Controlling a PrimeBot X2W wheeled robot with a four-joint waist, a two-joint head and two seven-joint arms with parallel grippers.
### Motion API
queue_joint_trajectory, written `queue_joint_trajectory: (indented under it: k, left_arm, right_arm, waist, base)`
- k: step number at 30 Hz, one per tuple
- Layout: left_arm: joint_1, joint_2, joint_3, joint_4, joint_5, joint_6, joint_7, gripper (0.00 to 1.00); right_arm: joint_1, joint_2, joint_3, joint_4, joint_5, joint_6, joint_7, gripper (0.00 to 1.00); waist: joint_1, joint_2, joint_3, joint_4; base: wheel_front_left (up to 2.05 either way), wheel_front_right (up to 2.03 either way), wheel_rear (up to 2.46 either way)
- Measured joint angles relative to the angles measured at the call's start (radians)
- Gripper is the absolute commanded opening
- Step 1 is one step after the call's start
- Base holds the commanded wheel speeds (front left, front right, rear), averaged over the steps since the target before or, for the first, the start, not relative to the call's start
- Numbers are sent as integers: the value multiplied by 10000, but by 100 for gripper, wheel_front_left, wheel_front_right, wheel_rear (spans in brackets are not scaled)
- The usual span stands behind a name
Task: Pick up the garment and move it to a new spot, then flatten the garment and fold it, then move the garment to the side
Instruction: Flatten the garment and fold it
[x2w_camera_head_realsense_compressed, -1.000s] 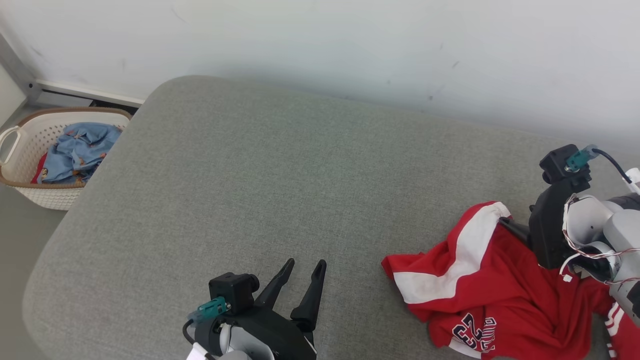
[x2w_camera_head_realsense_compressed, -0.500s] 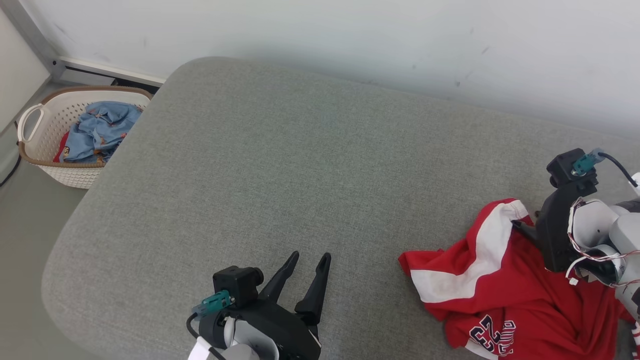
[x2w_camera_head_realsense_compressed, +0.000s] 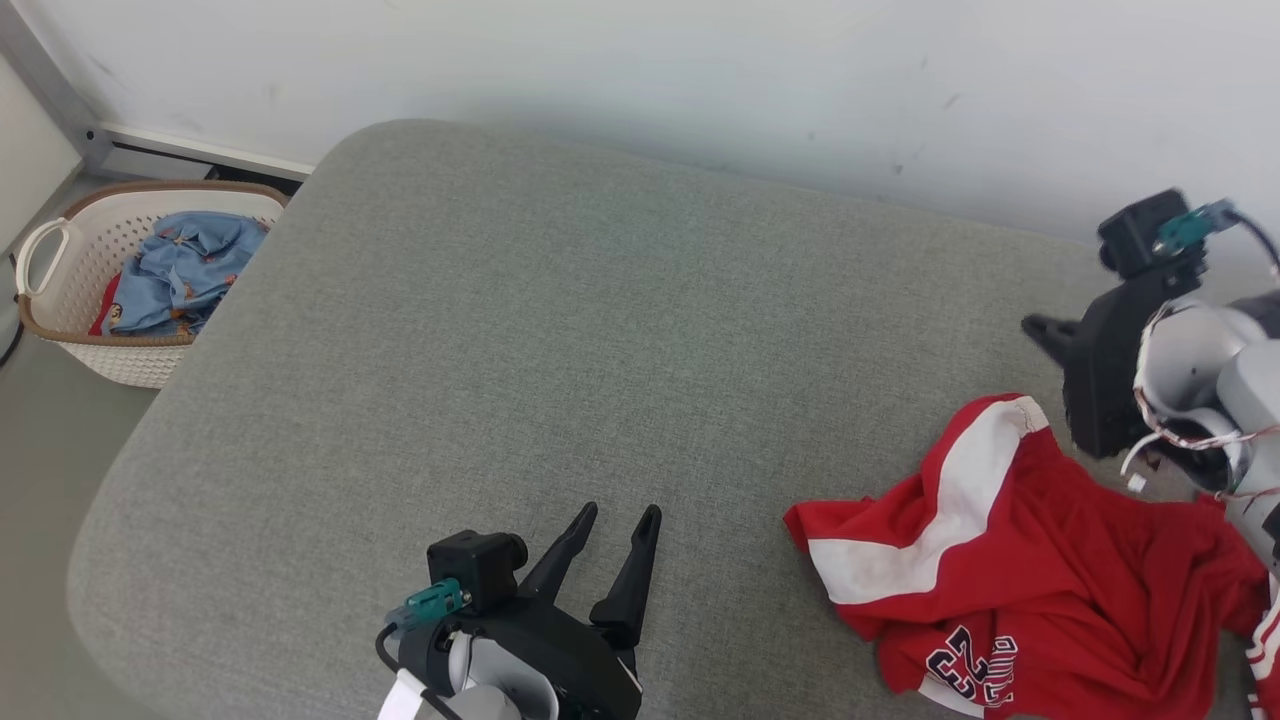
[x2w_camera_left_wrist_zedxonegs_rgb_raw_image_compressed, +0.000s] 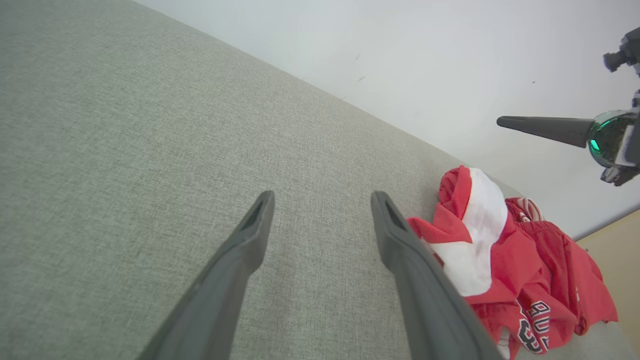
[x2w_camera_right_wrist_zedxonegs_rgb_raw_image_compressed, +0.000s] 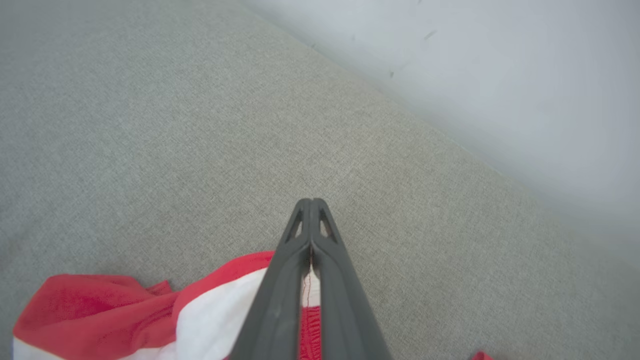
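Ok, right gripper (x2w_camera_right_wrist_zedxonegs_rgb_raw_image_compressed: 311, 204): fingers pressed flat together, tips meeting, nothing visibly clamped. A thin red line sits in the seam between them in its wrist view. Can't tell if that's a thread or the garment (x2w_camera_right_wrist_zedxonegs_rgb_raw_image_compressed: 100, 305) below showing through.
right gripper position: in the air at 3 o'clock in the head view (x2w_camera_head_realsense_compressed: 1035, 325), above and just past the garment's white-banded edge. The left wrist view shows it (x2w_camera_left_wrist_zedxonegs_rgb_raw_image_compressed: 500, 121) as one spike, clear of the cloth.
read: looks like a pinch that closed on air. The cloth lies slack, with no peak pulled toward the tips.
left gripper (x2w_camera_head_realsense_compressed: 620, 515): fingers spread wide, empty, low over the cushion (x2w_camera_head_realsense_compressed: 560, 330) at 6 o'clock, pointing to 12. Probably parked there to take a second corner when the cloth comes to the middle.
garment (x2w_camera_head_realsense_compressed: 1050, 560): red jersey with white band and navy lettering, crumpled at 4–5 o'clock on the cushion, running off the right frame edge.
cushion: grey, bare through the centre from 9 to 1 o'clock, the obvious new spot.
basket (x2w_camera_head_realsense_compressed: 110, 365): on the floor at 10 o'clock beside the cushion, blue clothes (x2w_camera_head_realsense_compressed: 170, 280) inside. Not part of this job.
step: pick-up, not yet done.
next: open, drop onto the white band, pinch again. The risk is thin fabric slipping out.
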Motion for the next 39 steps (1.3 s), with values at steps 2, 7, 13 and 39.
queue_joint_trajectory:
  k: [2, 7, 13, 39]
  left_arm:
    - [-3, 0, -13, 23, -4, -2, -12, 100]
    - [-36, -10, -42, 58, -12, -8, -12, 100]
    - [-141, -58, -213, 71, -12, -94, -12, 100]
    - [-280, -138, -265, 247, -303, -82, -27, 100]
  right_arm:
    - [104, 33, 201, 115, 65, 13, 165, 13]
    - [484, -19, 424, 468, 257, 13, 433, 100]
    - [477, -79, 380, 623, 604, 13, 612, 100]
    - [-558, 75, 1310, 928, 1114, 13, 1948, 0]
  waist:
    - [0, 0, -26, -35]
    - [0, 0, -45, -68]
    - [0, 0, 30, 28]
    - [-1, 0, 155, 363]
  base:
    - [0, 0, 0]
    - [0, 0, 0]
    - [0, 0, 0]
    - [0, 0, 0]
